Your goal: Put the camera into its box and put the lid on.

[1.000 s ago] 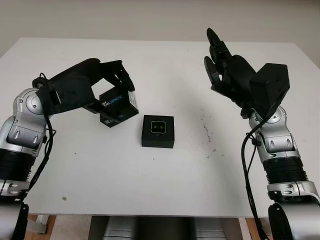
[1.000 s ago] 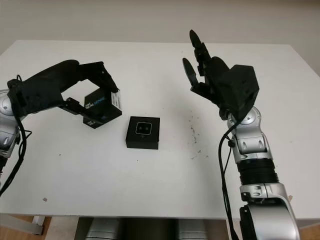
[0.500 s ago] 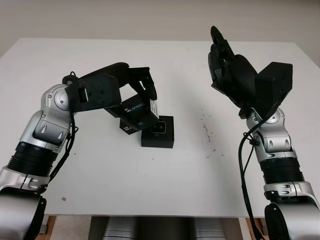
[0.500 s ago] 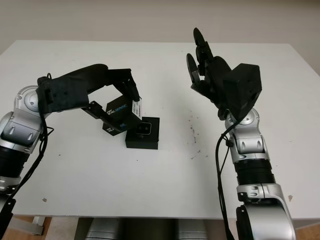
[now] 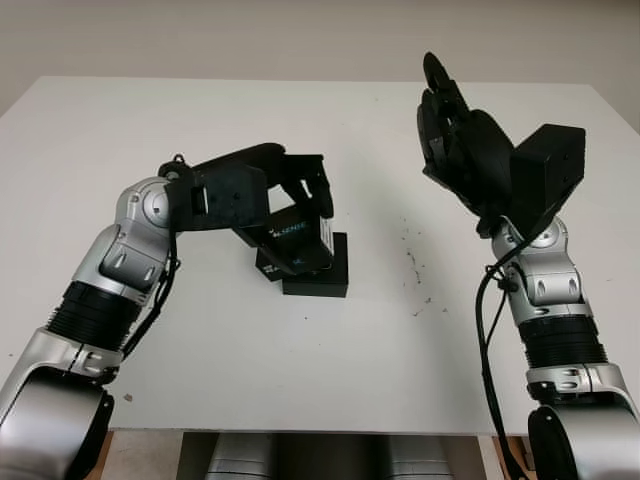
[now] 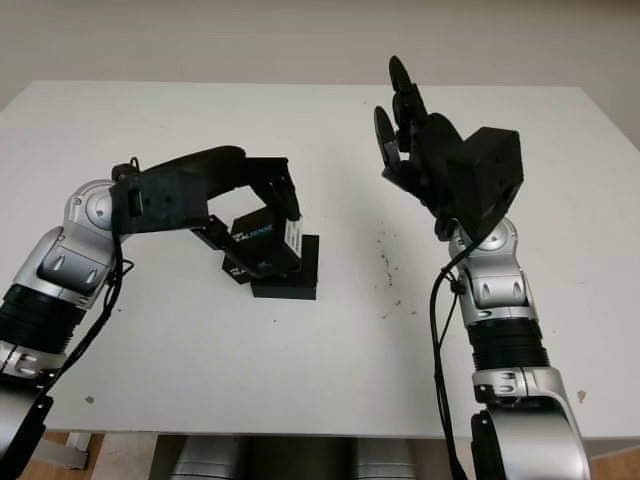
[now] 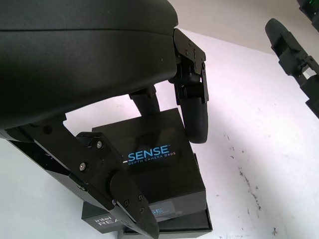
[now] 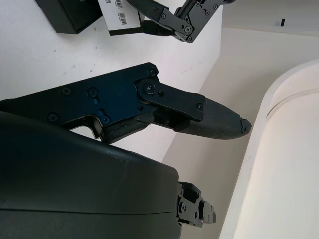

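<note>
Black lid [image 5: 298, 238], clamped in my left robot hand [image 5: 285, 195], has now travelled over the box [image 5: 322, 278]; seating remains. Right robot hand [image 5: 455, 150] open, raised.

Each arm is built of silver-grey rounded joint housings and ribbed black cylindrical segments, with thin black cables looping loosely along the outside. The left hand [image 5: 262, 196] and the right hand [image 5: 470, 160] are matte black, with a smooth glossy shell and angular jointed fingers fastened by small dark screws. A boxy black block sits at the right wrist
</note>
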Robot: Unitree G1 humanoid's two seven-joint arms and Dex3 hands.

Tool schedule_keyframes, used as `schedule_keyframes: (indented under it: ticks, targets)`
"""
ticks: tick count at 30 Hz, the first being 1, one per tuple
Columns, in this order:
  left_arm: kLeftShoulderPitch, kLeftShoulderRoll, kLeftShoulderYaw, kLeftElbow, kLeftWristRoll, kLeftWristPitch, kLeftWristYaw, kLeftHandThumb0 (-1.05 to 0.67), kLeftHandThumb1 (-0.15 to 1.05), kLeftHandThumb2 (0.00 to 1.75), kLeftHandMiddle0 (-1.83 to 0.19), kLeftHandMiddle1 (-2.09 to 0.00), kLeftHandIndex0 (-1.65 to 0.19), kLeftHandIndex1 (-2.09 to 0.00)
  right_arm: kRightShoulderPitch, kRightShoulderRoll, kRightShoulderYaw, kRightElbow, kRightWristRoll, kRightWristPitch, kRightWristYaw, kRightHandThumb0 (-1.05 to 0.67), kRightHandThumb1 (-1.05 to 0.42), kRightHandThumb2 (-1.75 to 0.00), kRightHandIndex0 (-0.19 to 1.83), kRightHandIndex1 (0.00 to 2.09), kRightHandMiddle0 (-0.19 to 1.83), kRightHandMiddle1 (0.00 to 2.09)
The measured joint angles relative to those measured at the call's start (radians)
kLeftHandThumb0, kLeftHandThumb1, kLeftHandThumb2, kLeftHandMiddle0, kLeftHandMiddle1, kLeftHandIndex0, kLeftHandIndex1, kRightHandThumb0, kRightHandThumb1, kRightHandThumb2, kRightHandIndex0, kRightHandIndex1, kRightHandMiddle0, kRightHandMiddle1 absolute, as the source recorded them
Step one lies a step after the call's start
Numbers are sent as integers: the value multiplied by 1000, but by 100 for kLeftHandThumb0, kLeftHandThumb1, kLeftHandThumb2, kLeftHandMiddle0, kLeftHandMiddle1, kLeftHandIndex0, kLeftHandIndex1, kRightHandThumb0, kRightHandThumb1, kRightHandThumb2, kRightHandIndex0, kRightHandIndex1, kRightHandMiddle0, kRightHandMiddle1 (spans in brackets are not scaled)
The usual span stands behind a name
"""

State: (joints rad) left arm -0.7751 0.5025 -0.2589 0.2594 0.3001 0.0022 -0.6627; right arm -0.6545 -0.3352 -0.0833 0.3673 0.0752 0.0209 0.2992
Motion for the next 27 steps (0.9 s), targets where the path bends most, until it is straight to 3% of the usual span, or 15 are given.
schedule_keyframes:
  ticks: [12, 23, 27]
  targets:
    - [0, -26, -17, 28, -7, -24, -25, -12, 91, 5, -45, -152, -37, -153, 1, -1, 1, 0, -3, 14, 11, -72, -105, -75, -19, 0, -18, 3]
    - [0, -36, -18, 30, -3, -21, -31, -11, 92, 5, -42, -138, -34, -147, 4, -1, 1, 0, -8, 19, 19, -72, -105, -76, -19, 0, -19, 2]
    - [0, -46, -21, 31, 1, -21, -23, -11, 91, 5, -44, -143, -35, -150, 4, -1, 1, 0, -8, 19, 18, -72, -105, -75, -19, 0, -19, 3]
